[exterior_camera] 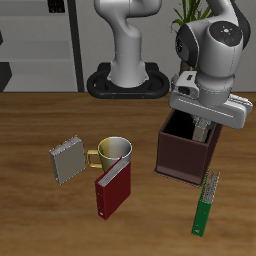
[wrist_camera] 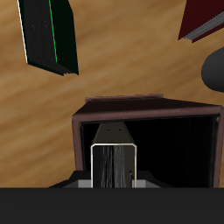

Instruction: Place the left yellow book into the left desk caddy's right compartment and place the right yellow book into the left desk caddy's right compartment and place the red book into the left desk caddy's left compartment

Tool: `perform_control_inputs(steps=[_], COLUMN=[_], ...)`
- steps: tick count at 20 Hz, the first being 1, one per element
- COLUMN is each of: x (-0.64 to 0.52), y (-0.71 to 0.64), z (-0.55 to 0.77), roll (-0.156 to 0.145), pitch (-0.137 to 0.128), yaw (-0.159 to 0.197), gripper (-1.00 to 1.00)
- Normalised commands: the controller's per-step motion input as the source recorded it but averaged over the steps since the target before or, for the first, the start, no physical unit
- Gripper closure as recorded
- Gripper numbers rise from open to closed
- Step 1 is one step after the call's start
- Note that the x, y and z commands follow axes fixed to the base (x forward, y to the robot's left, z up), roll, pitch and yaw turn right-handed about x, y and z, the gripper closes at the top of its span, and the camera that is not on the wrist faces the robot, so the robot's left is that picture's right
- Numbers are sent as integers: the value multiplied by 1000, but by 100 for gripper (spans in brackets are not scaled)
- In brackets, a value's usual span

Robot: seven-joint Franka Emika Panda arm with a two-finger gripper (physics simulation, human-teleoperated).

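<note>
Over the wooden table, fingers clamp the left yellow book inside the left desk caddy.

The caddy is dark brown. The red book is dark red with pale page edges. The book beside the yellow mug is grey-tan with ribbed pale pages. The slim book is green. The table is brown wood with streaks.

Looked like a home office or study: wooden surface strewn with books, a mug, dark shelving upper left of frame, potted plant top right.
</note>
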Motion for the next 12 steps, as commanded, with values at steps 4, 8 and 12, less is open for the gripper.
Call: perform_control_inputs(steps=[4,8,12], x=[21,-41,-48], y=[37,61,67], z=[-116,16,69], roll=[39,27,13], pitch=[40,0,-13], yaw=[2,19,12], gripper=[-100,-100,-100])
